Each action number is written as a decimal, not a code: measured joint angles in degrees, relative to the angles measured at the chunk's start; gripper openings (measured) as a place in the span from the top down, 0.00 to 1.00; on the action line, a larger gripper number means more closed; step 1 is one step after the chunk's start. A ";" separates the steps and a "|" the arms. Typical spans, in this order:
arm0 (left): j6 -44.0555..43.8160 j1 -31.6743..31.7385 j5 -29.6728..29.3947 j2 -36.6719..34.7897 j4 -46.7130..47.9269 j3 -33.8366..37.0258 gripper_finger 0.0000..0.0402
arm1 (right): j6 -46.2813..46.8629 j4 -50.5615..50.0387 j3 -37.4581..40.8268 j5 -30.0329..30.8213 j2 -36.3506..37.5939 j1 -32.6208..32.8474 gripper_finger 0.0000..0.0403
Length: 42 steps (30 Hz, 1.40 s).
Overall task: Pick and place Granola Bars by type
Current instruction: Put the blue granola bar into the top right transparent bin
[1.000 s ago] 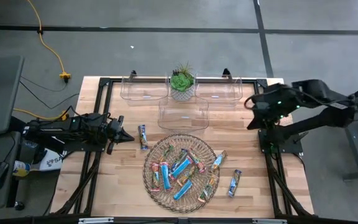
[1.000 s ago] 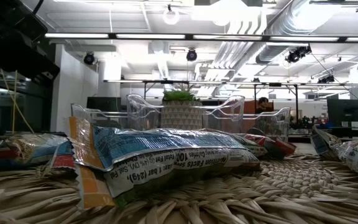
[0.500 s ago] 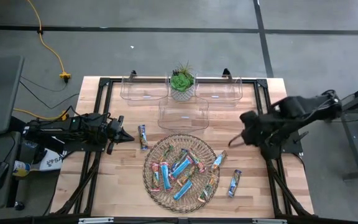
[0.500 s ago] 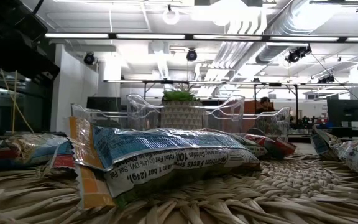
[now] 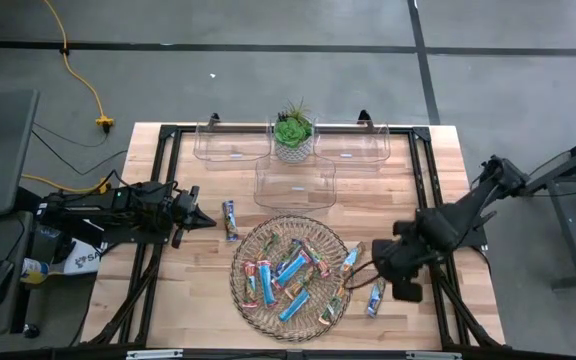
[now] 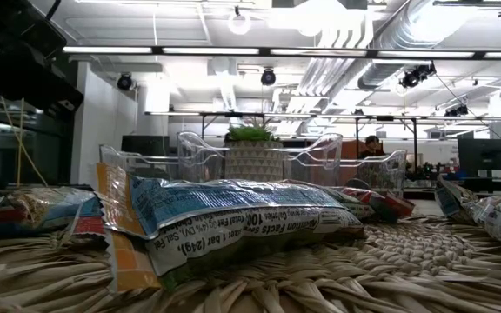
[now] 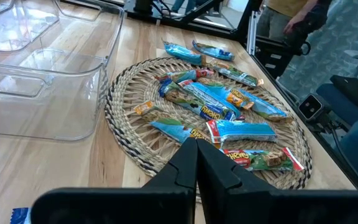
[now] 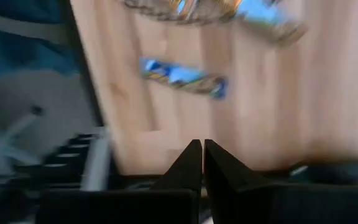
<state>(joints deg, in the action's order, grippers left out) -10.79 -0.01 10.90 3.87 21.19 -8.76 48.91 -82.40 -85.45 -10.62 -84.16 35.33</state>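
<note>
Several granola bars in blue, orange-red and gold-brown wrappers lie flat on the round wicker tray (image 5: 290, 277), also seen up close in the low view (image 6: 233, 217) and the left wrist view (image 7: 219, 115). One blue bar (image 5: 230, 220) lies on the wood beside my shut left gripper (image 5: 206, 220) (image 7: 196, 149), apart from it. Another blue bar (image 5: 376, 295) (image 8: 182, 78) lies on the wood right of the tray. My right gripper (image 5: 380, 270) (image 8: 201, 149) hovers shut just right of it, pointing almost straight down. A further blue bar (image 5: 351, 258) rests on the tray's right rim.
Three clear plastic bins stand toward the far edge, at left (image 5: 232, 143), right (image 5: 352, 145) and middle (image 5: 295, 183). A potted plant (image 5: 293, 130) sits between the two back bins. Bare wood lies left of the tray and along the right side. A person shows beyond the table (image 7: 291, 18).
My right arm has swung from the table's far right corner toward the near edge and down, ending beside the loose blue bar right of the tray. The bars have not moved.
</note>
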 joint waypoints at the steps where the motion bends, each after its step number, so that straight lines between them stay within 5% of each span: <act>1: 0.00 0.00 0.00 0.00 -0.01 -0.02 1.00 | 3.03 1.40 0.00 -1.43 -0.73 0.81 1.00; 9: 0.00 0.00 0.00 -0.01 0.00 -0.02 1.00 | 28.65 14.51 0.00 -2.51 -6.00 6.89 1.00; 20: 0.00 0.00 0.00 0.01 0.00 -0.02 1.00 | 64.80 15.38 0.00 8.15 -11.70 14.75 1.00; 32: 0.00 0.00 0.00 0.01 0.00 -0.01 1.00 | 69.67 13.60 0.00 4.40 -23.81 14.25 1.00; 42: 0.00 0.00 0.00 0.01 0.00 -0.02 1.00 | 73.21 12.48 0.00 1.89 -25.42 10.30 1.00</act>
<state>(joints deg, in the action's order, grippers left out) -10.79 -0.01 10.90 3.88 21.19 -8.77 122.12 -69.92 -85.45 -8.73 -109.58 45.64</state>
